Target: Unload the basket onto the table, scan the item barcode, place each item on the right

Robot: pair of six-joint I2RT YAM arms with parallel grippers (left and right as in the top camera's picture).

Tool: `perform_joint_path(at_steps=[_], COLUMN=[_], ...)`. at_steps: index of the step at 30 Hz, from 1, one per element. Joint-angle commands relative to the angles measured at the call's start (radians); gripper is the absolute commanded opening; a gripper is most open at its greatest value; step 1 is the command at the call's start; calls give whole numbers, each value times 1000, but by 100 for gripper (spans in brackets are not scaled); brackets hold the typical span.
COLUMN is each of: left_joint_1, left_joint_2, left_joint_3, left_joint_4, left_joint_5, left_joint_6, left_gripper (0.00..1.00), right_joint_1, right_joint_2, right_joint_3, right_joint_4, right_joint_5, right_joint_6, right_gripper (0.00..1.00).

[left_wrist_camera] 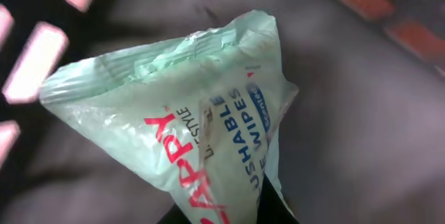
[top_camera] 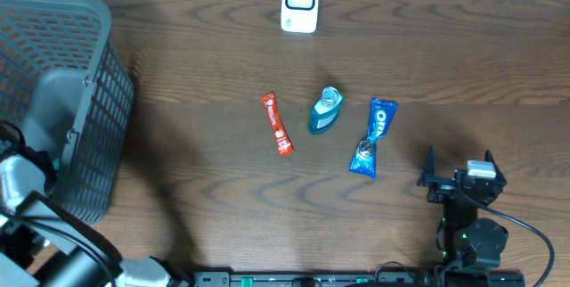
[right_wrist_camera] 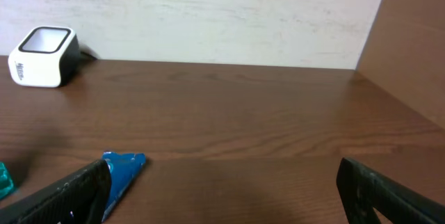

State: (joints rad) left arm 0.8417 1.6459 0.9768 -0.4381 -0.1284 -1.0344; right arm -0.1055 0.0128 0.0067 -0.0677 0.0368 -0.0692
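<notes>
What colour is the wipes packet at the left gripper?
The wipes packet is pale mint green with red lettering; left wrist view.

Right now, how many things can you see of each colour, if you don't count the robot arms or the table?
Red: 1, the stick packet
Blue: 2, the bottle and the Oreo pack
White: 1, the scanner
Grey: 1, the basket
Green: 1, the wipes pack
Total: 6
</notes>
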Motion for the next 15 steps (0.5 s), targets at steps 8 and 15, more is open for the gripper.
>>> perform_joint_path(at_steps=[8,15], left_joint_1=[0,-7], left_joint_2=[-451,-610], left_joint_3=[146,281], left_joint_4=[17,68], left_joint_5=[217,580], left_joint_6=[31,32], left_gripper=[7,8], right_joint_1=[-6,-6], right_joint_2=[-4,-4], right_joint_3=[-1,-1], right_joint_4=[-3,-3], right_joint_5=[3,3], right_joint_6=[9,9], right_gripper=[99,99])
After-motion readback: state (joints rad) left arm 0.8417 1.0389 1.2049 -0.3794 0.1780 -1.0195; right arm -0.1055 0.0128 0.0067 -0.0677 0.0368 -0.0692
